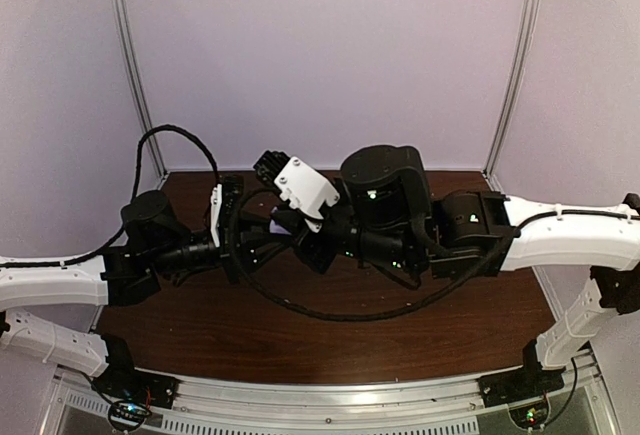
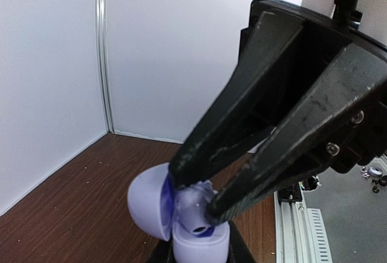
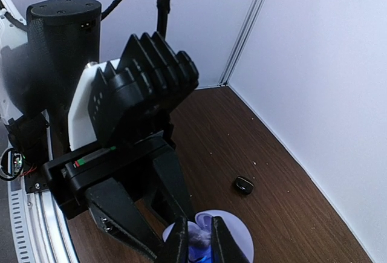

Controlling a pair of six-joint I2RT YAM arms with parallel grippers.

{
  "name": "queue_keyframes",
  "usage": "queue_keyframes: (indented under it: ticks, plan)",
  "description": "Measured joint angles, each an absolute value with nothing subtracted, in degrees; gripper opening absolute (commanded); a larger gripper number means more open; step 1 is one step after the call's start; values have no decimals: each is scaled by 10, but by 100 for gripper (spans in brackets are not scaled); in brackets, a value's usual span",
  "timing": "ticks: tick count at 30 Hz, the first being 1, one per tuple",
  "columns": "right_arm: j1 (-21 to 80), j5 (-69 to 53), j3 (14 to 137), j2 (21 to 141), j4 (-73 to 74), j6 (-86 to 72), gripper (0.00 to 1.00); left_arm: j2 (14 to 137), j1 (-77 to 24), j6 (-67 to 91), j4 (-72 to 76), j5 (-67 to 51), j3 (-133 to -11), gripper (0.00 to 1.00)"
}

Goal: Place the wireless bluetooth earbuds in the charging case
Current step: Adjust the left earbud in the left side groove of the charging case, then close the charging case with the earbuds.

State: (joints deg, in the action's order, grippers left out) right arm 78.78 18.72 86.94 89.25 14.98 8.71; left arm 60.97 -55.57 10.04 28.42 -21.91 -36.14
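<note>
Lavender glossy charging case (image 2: 148, 205), likely light and slick, is clenched at its base by left pincer (image 2: 199, 252); right pincer (image 3: 199, 239) nips tiny pale earbud (image 2: 195, 202).

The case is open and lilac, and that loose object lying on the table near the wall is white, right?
Not white: the loose object on the table is black, as the right wrist view shows. The open case is indeed lilac.
</note>
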Motion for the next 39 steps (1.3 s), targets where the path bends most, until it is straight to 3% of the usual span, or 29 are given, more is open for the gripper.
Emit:
queue_keyframes:
  ticks: [13,17,30,39]
  plan:
    - [788,178,871,893,161,73,12,605,-556,100,280,-215,-361,0]
    - [788,171,871,891,161,68,24,602,-556,100,278,-214,-361,0]
    - [788,117,868,827,151,62,41,598,-556,100,295,-227,-361,0]
    - [750,57,815,747,109,49,62,598,-556,101,302,-269,-361,0]
